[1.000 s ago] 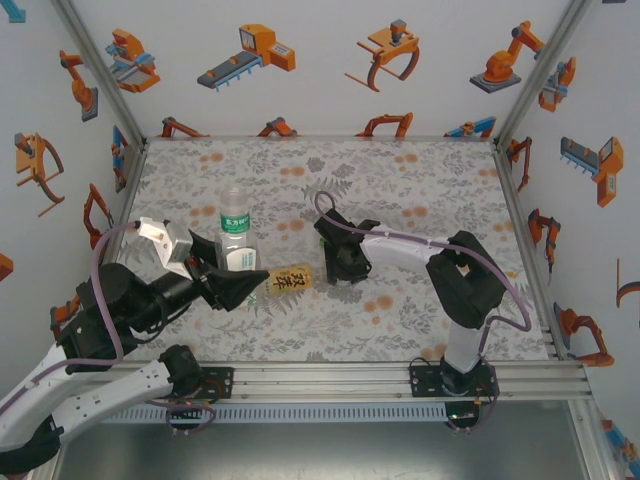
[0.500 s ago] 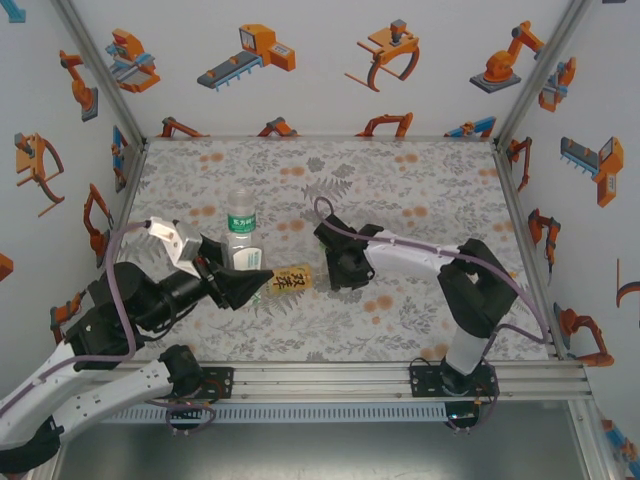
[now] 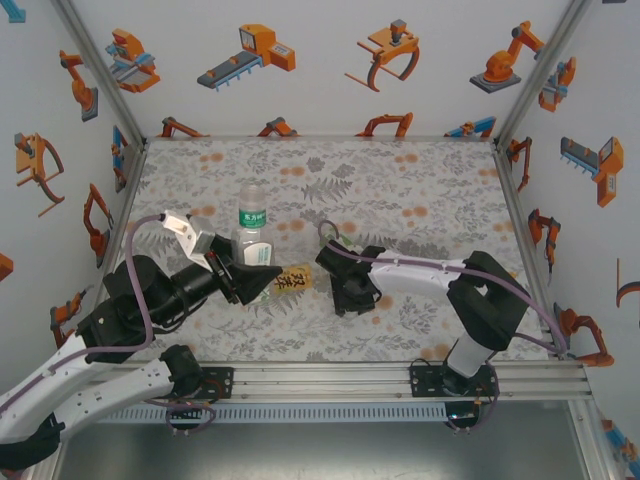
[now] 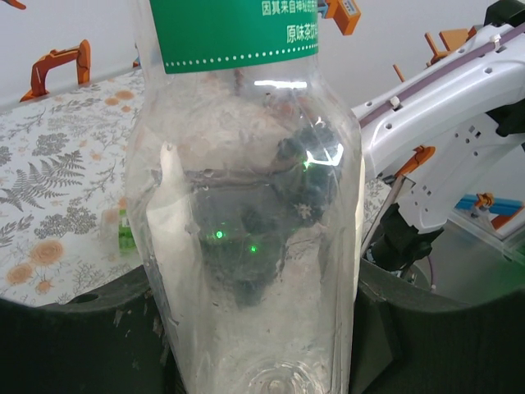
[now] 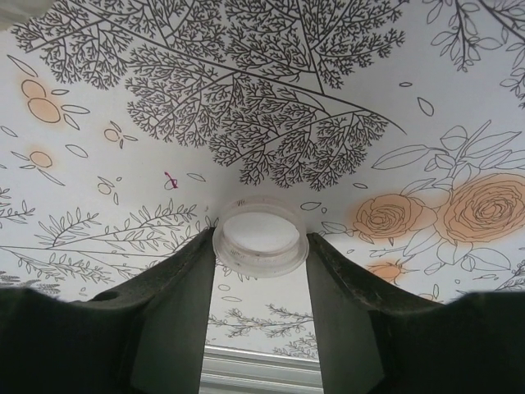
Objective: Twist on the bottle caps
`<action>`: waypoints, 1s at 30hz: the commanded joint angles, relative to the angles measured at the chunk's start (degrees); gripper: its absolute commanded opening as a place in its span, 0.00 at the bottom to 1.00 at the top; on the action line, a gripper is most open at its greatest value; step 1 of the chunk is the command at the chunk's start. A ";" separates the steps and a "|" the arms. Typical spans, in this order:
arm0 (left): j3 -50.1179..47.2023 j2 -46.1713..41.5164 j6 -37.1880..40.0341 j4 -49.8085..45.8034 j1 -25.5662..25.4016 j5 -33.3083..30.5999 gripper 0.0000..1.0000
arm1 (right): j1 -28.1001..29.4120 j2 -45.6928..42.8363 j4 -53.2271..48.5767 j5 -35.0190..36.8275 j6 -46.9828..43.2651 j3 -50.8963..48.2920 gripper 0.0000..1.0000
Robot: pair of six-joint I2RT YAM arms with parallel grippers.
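1. Floral table (image 3: 420, 200), walls papered with orange robot pictures, and as far as I can see no cap has gone on yet.
2. Left pincer (image 3: 250, 272) is clamped about half open round the lower body of the clear bottle (image 3: 252, 225), holding it roughly upright with the green label above the grip.
3. Right pincer (image 3: 350, 292) has the whitish cap (image 5: 261, 238) pinched between its fingertips, low over the table and well apart from that bottle's neck.
4. Amber bottle (image 3: 291, 278) lies on its side between the two pincers; whether it wears a cap, I can't tell.
5. My read: cap and bottle are each in hand, so what's left is bringing them together and twisting, then the other bottles.
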 commanded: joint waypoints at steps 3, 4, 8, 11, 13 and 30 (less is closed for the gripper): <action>0.25 -0.60 -0.63 2.45 0.05 -1.93 0.00 | 0.31 -1.29 -1.67 1.17 1.32 0.11 0.52; 0.25 -0.60 -0.60 2.35 0.02 -1.97 0.00 | 0.32 -1.61 -1.98 1.34 1.23 0.38 0.53; 0.47 -0.33 -0.53 2.25 0.01 -2.06 0.00 | 0.32 -3.25 -2.97 1.79 1.00 1.18 0.54; 0.51 -0.35 -0.55 2.34 0.02 -2.18 0.00 | 0.32 -4.33 -3.50 1.79 0.77 2.03 0.53; 0.50 -0.31 -0.59 2.38 0.01 -2.20 0.00 | 0.27 -4.94 -3.93 1.87 0.80 2.53 0.53; 0.35 -0.83 -0.86 2.24 0.01 -2.97 0.00 | 0.32 -2.02 -1.24 1.24 0.77 1.83 0.51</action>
